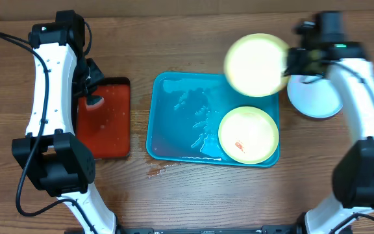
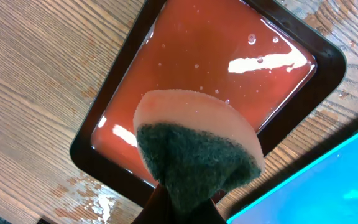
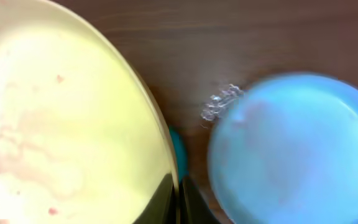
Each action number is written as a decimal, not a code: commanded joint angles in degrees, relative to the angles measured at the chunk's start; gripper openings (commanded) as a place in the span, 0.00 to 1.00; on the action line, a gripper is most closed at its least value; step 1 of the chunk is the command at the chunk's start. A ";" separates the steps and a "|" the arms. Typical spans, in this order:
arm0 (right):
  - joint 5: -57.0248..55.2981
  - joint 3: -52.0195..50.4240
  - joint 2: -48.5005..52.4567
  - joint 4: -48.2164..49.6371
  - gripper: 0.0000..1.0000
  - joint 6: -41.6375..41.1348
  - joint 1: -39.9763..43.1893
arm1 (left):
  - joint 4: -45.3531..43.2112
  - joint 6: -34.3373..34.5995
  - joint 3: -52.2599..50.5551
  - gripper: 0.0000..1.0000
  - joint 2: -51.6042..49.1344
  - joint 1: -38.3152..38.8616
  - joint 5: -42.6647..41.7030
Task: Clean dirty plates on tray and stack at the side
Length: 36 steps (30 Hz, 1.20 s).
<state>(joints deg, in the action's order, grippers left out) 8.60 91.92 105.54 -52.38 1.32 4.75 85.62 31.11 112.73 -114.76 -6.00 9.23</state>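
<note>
The turquoise tray (image 1: 174,117) lies mid-table, wet, with one yellow-green dirty plate (image 1: 249,134) in its near right corner, a red smear on it. My right gripper (image 1: 294,62) is shut on the rim of a second yellow-green plate (image 1: 257,65), held tilted above the tray's far right corner. In the right wrist view that plate (image 3: 61,112) shows faint pink smears, pinched at its edge by the gripper (image 3: 178,202). A light blue plate (image 1: 313,97) (image 3: 297,155) rests on the table to the right. My left gripper (image 2: 182,205) is shut on a green-and-pink sponge (image 2: 197,149).
A red tray with a black rim (image 1: 102,120) (image 2: 216,68) holding reddish water sits left of the turquoise tray, under the sponge. Reddish drips mark the wood (image 1: 161,170) near the turquoise tray's front left corner. The turquoise tray's edge (image 2: 328,186) shows beside the sponge.
</note>
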 commanded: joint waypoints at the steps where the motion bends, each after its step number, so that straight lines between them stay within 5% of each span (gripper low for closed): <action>1: 8.00 -0.70 -1.90 -2.03 0.04 -3.56 8.83 | -0.13 -0.92 -0.17 0.04 -0.35 0.02 -0.07; 10: 2.86 -9.18 -1.86 3.52 0.04 -10.60 23.04 | -0.13 -0.92 -0.17 0.04 -0.35 0.02 -0.33; 26: -1.51 -16.70 -1.86 13.33 0.04 -12.07 24.13 | -0.39 -0.90 -0.17 0.04 -0.35 0.02 -0.33; 33: 2.75 -16.70 -1.86 13.18 0.26 -12.00 24.02 | -0.81 -0.87 -0.17 0.04 -0.35 0.02 -0.37; 36: 13.03 -16.70 -1.86 13.33 0.34 -9.05 22.25 | -1.05 -0.87 -0.17 0.04 -0.35 0.02 -1.44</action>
<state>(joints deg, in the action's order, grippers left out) 11.11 75.50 105.47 -39.55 -10.57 28.84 84.71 31.09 112.73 -114.76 -6.00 8.95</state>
